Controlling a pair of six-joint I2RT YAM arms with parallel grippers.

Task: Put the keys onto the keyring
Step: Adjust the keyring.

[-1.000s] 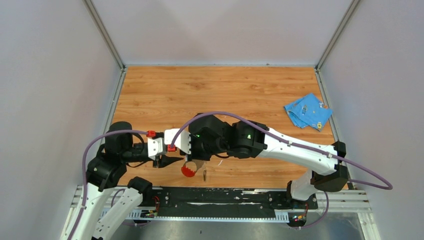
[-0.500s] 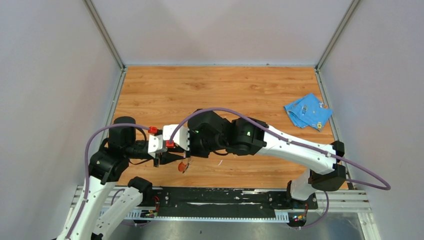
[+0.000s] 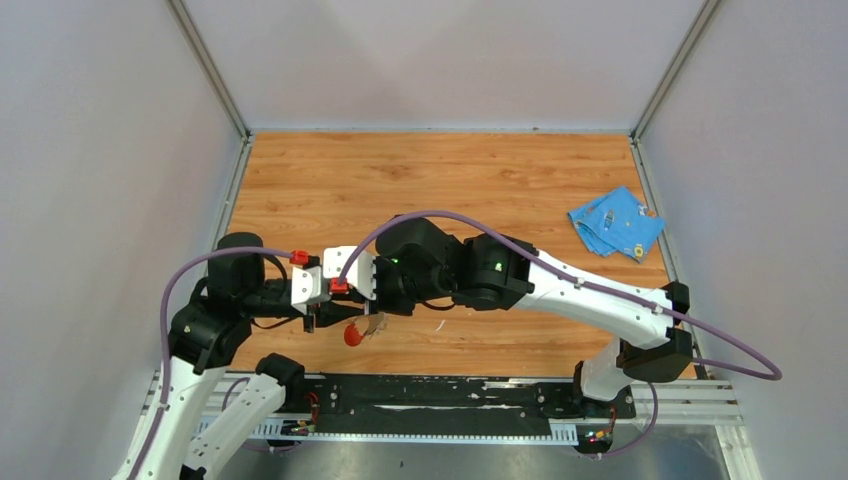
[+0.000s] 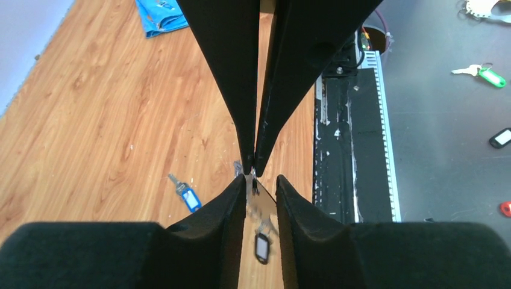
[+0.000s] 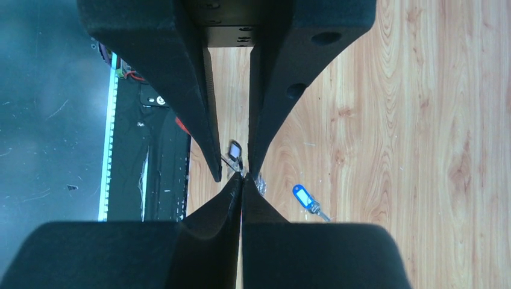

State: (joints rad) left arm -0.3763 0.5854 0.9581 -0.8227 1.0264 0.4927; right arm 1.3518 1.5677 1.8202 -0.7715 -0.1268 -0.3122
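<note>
The right claw [image 5: 243, 179] is pressed fully together, pinching the metal end of the keyring [image 3: 352, 335], whose red part hangs above the desk [image 3: 420, 180] near its front edge. The left claw [image 4: 260, 182] meets it tip to tip, its jaws partly apart around the silvery strap; I cannot tell whether they press on it. The black-headed key [image 4: 261, 247] shows in that gap, close to the ring; whether it hangs there is unclear. The blue-headed key [image 4: 189, 197] lies flat on the wood, apart from both claws. A blue cloth [image 3: 615, 222] sits far right.
</note>
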